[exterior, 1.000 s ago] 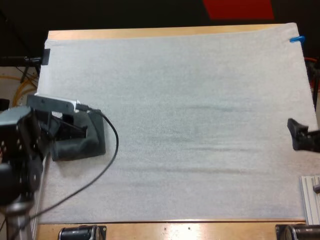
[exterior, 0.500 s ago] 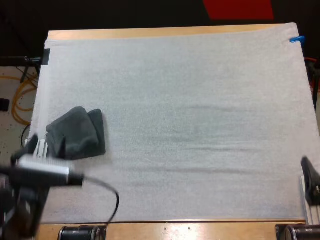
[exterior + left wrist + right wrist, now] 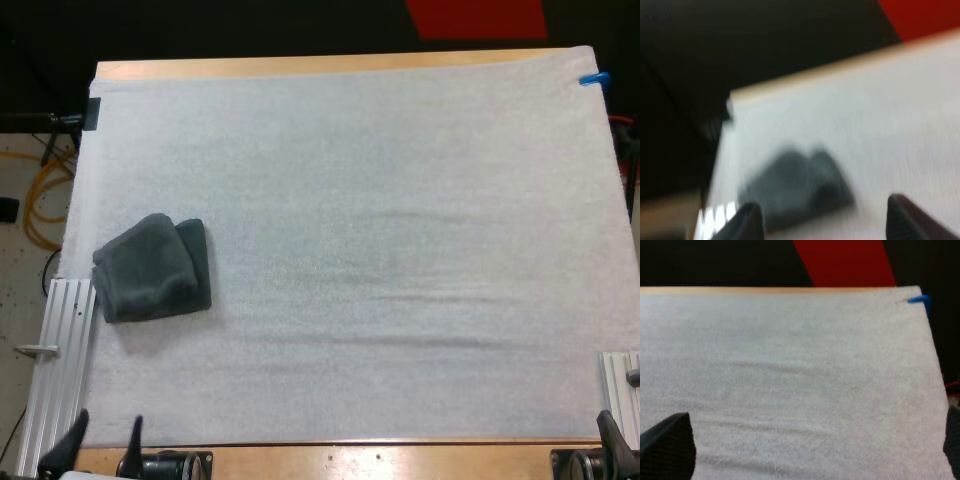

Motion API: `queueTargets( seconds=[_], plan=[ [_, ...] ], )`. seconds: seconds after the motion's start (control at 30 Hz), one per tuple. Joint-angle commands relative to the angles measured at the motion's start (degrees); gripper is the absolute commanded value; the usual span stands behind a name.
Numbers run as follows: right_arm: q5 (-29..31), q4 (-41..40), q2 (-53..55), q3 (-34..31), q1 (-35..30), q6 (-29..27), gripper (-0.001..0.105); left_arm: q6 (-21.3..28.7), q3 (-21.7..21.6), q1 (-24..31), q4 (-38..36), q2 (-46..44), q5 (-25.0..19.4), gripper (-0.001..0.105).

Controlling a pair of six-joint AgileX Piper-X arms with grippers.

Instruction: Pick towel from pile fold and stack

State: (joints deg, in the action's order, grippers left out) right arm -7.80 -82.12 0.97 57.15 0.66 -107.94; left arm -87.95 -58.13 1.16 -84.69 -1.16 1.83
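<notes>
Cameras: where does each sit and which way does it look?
High view: behind the arms, looking forward and down at the mat and towel; left gripper tips at the near edge.
Left wrist view: on the left arm, facing the towel; its jaws stand apart.
Right wrist view: on the right arm, facing bare mat; right gripper jaws apart.
High and left wrist views share the towel.

Our left gripper of two black fingers [image 3: 104, 442] sits low in the high view's lower left corner, fingers spread apart. Our right black two-fingered gripper [image 3: 610, 435] pokes up at the lower right corner, spread wide too.
</notes>
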Motion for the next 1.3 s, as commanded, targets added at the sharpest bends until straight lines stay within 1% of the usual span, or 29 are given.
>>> queueTargets(
  seconds=[0.0,0.03,0.13,0.27,0.37,0.43,0.53,0.57,0.63,0.73,1.0,1.03,1.13,1.27],
  plan=[
    [-0.32,-0.26,2.24,0.03,-0.3,0.02,0.1,-0.84,0.05,-0.11,-5.1,-8.06,-0.7,0.051],
    [-0.42,-0.11,2.31,-0.03,-0.3,0.14,0.1,-2.24,-0.17,0.29,-5.34,-7.9,-0.75,0.051],
    [-0.44,0.5,2.32,-0.24,-0.3,0.17,0.1,-3.47,-0.43,1.42,-4.51,-7.88,-0.53,0.051],
    [-0.56,3.17,2.32,-1.47,-0.3,0.17,0.1,-3.07,0.83,2.84,-3.25,-7.88,-0.15,0.051],
    [-0.55,8.45,2.32,-3.77,-0.3,0.17,0.1,-3.07,3.64,2.84,1.12,-7.88,-0.15,0.051],
    [-0.55,13.75,2.18,-6.68,-0.3,0.03,0.1,-3.07,6.29,2.84,6.14,-7.67,0.07,0.051],
    [-0.55,19.46,2.17,-10.22,-0.3,-0.1,0.1,-3.07,10.6,2.84,13.25,-7.69,0.12,0.051],
    [-0.55,20.55,2.17,-11.37,-0.3,-0.1,0.1,-3.07,11.42,2.84,15.06,-7.69,0.12,0.051],
    [-0.55,22.65,2.09,-14.17,-0.3,-0.1,0.1,-3.07,14.97,2.84,19.71,-7.61,0.12,0.051],
    [-0.55,23.44,2.1,-17.45,-0.3,-0.1,0.1,-3.07,18.4,2.84,22.44,-7.64,0.12,0.051],
    [-0.55,23.44,2.1,-23.41,-0.3,-0.1,0.1,-3.07,26.6,2.84,22.91,-7.56,0.51,0.051],
    [-0.55,23.44,2.1,-24.18,-0.3,-0.1,0.1,-3.07,27.42,2.84,23.89,-7.56,0.51,0.051],
    [-0.55,23.22,2.04,-26.18,-0.3,-0.1,0.1,-3.07,28.74,2.84,26.56,-7.56,0.51,0.051],
    [-0.55,23.96,2.04,-27.46,-0.3,0.15,0.1,-3.07,28.87,2.84,26.86,-7.56,0.51,0.051]
  ],
)
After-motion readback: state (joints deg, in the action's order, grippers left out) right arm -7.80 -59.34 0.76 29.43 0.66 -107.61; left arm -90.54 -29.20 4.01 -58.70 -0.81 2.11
